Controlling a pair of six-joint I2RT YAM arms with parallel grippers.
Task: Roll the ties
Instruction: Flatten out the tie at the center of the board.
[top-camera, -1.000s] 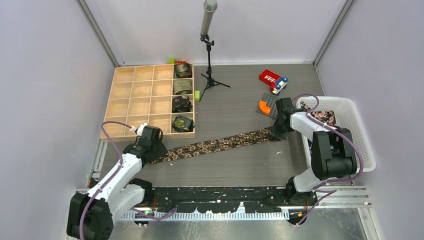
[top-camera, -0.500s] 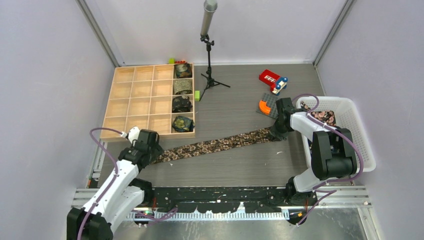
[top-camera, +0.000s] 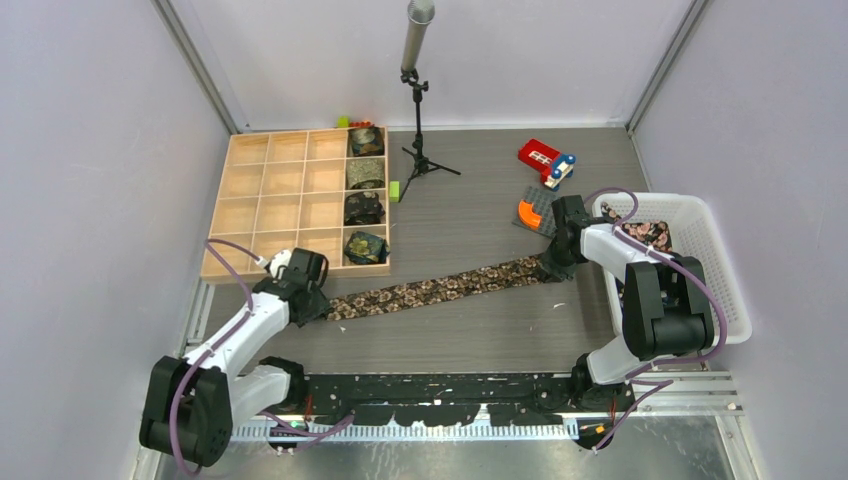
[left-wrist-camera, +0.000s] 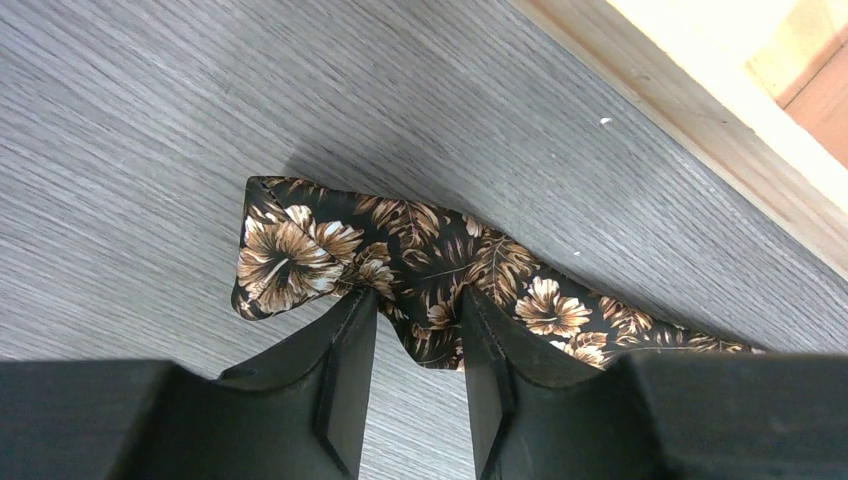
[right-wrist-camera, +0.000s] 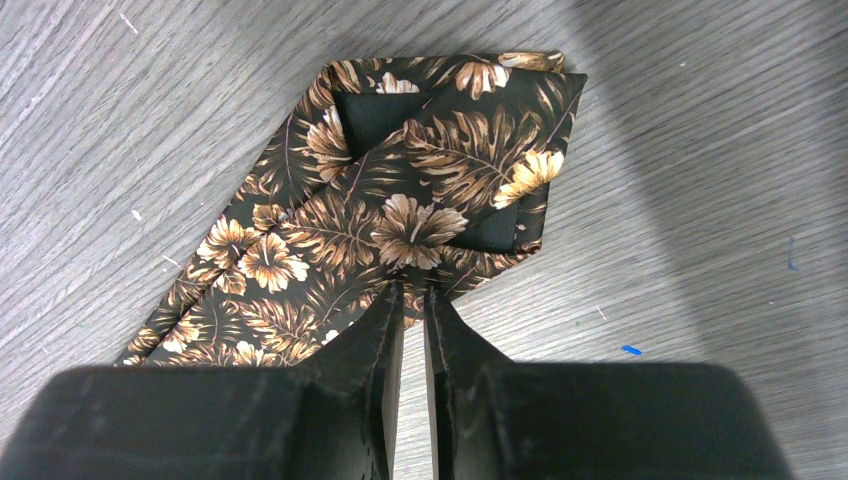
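A dark brown-tan floral tie (top-camera: 430, 290) lies stretched flat across the table from lower left to upper right. My left gripper (top-camera: 308, 298) is at its narrow end. In the left wrist view the fingers (left-wrist-camera: 415, 300) are close together with a pucker of the tie (left-wrist-camera: 290, 250) bunched between them. My right gripper (top-camera: 553, 265) is at the wide pointed end. In the right wrist view its jaws (right-wrist-camera: 412, 290) are almost closed on the edge of the tie (right-wrist-camera: 380, 190). Several rolled ties (top-camera: 364, 246) sit in the right column of the wooden box.
The wooden compartment box (top-camera: 270, 200) stands at the back left, just behind my left gripper. A white basket (top-camera: 700, 300) at the right holds another floral tie (top-camera: 648, 233). A microphone stand (top-camera: 420, 150), a red toy (top-camera: 545, 158) and an orange-grey block (top-camera: 532, 212) stand behind.
My left arm moved only a little, and its gripper is still at the tie's narrow end. The right arm has not moved.
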